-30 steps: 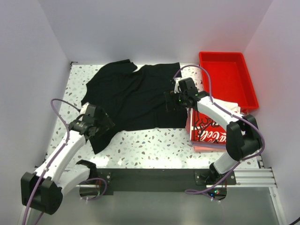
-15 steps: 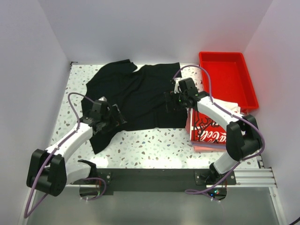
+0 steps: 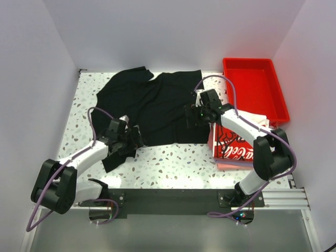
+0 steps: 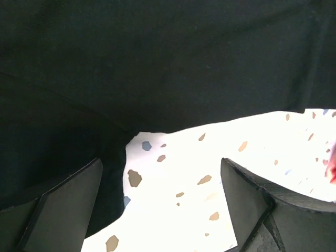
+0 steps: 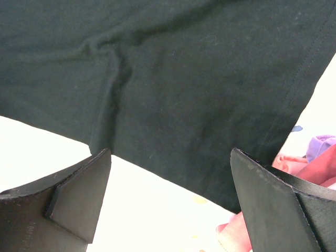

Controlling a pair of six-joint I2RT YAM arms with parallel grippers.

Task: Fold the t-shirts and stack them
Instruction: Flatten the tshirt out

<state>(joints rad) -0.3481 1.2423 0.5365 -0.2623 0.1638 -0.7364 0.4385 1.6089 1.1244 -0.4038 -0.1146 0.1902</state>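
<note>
Presently the black t-shirt (image 3: 157, 107) is spread flat on the table (image 3: 173, 163), just beside a folded printed shirt (image 3: 231, 143). The left gripper (image 3: 132, 139) and right gripper (image 3: 190, 114) are held with fingers apart over its near edge, and nothing is clamped. For a clean fold, the edge should probably be pinched through both layers at matching points and lifted evenly, so that no slack is dragged.

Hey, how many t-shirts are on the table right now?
4 clearly: the black t-shirt spread across the middle, the red-print white t-shirt on the right, and a pinkish and a purple t-shirt beneath it. More may be hidden underneath.
</note>
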